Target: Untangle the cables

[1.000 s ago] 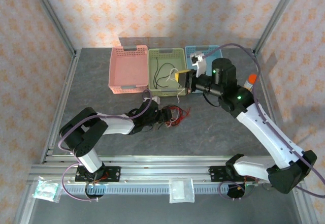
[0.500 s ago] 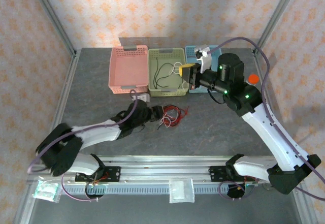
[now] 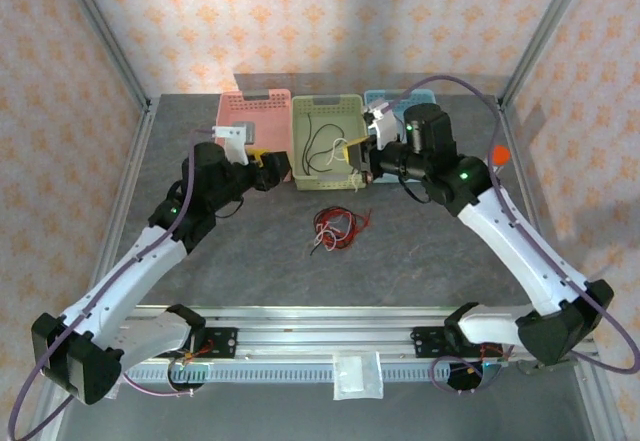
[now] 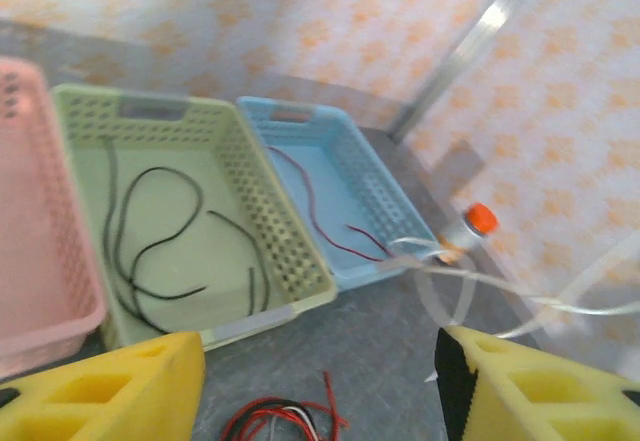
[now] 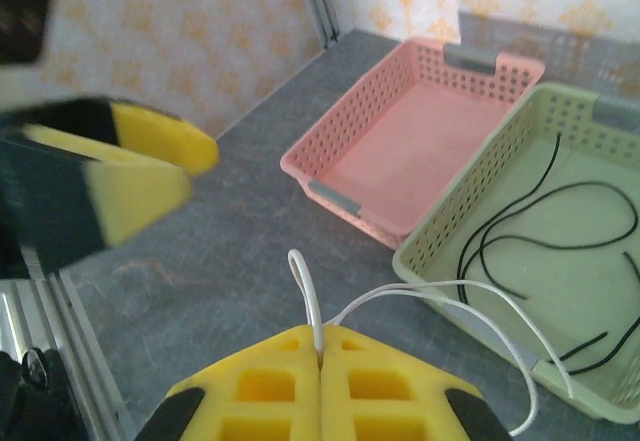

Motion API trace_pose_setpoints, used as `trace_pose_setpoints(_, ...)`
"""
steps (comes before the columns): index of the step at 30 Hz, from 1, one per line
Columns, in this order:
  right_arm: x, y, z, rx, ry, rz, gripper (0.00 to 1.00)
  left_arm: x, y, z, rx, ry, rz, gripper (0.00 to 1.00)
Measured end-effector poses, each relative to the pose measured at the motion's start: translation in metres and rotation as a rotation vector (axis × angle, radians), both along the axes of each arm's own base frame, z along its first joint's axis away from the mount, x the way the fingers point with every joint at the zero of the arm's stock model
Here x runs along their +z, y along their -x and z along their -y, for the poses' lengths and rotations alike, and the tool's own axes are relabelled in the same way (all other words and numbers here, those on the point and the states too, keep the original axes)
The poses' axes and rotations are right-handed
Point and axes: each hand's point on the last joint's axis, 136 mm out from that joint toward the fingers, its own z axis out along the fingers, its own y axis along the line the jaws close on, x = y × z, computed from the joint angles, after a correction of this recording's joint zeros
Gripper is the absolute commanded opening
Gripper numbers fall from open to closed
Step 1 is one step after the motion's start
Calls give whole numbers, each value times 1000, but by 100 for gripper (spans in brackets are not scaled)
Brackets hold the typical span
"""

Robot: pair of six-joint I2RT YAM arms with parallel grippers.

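Right gripper pinches a white cable; left gripper hangs open and empty.

The right gripper's yellow fingers are pressed together on the white cable, which arcs away from them over the near corner of the green basket just ahead. A black cable lies loose in that basket. A red cable lies in the blue basket, further ahead of the left gripper. Well below and to the right of the left gripper's spread fingers, the tangle of red, black and white cables rests on the table, between the two grippers.
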Motion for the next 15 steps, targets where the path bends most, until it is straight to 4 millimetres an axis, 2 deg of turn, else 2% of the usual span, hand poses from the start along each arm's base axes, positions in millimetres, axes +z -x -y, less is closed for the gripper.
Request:
trace_pose_setpoints(2,-8,2,-4,29,11,-30,0,9,7,12,-93,-15,21,60)
trace_pose_setpoints(5,-13,6,-11,76,13,-54,0,11,16,27,-209,-28,25,58)
trace_pose_setpoints(10,-13,18,-19,164,-13,-78,0,-1,27,45,-355,-37,-6,59)
trace_pose_setpoints(15,-10,29,-25,229,-39,-90,0,-11,33,53,-424,-35,-41,59)
